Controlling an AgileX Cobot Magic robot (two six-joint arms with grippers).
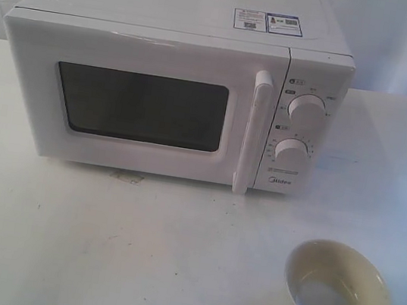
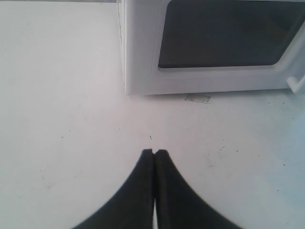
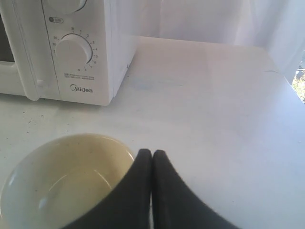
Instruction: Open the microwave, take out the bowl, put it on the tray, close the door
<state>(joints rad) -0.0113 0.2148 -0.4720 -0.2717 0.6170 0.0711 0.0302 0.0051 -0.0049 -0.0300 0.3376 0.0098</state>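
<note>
the bowl (image 1: 338, 289) stands upright and empty on the white table (image 1: 135, 250), out in front of the microwave (image 1: 171, 10) and well apart from it, off toward its dial side. the door (image 1: 138, 104) is shut flush, with its bar handle (image 1: 254, 129) next to the two dials (image 1: 306, 109). no view shows a tray, and the dark window hides whatever is inside.

the right gripper (image 3: 152, 152) hangs well clear of the bowl's rim with its fingers pressed together and nothing between them. the left gripper (image 2: 155, 152) is also closed on nothing, over bare table in front of the microwave's window-side corner.

as we read it, the bowl is already out and the door already closed, so the tray placement is what remains open. to do it well, we would part the right fingers, put one inside the rim and one outside, pinch the wall low enough not to slip on the glossy inside, and lift straight up with the bowl level.

only the exterior view shows the whole layout and the sticker (image 1: 269, 22) on top, but it shows neither gripper. only the wrist views show the fingers. the left wrist view gives the clearest look at a small scrap (image 2: 197, 98) lying at the microwave's front edge.
</note>
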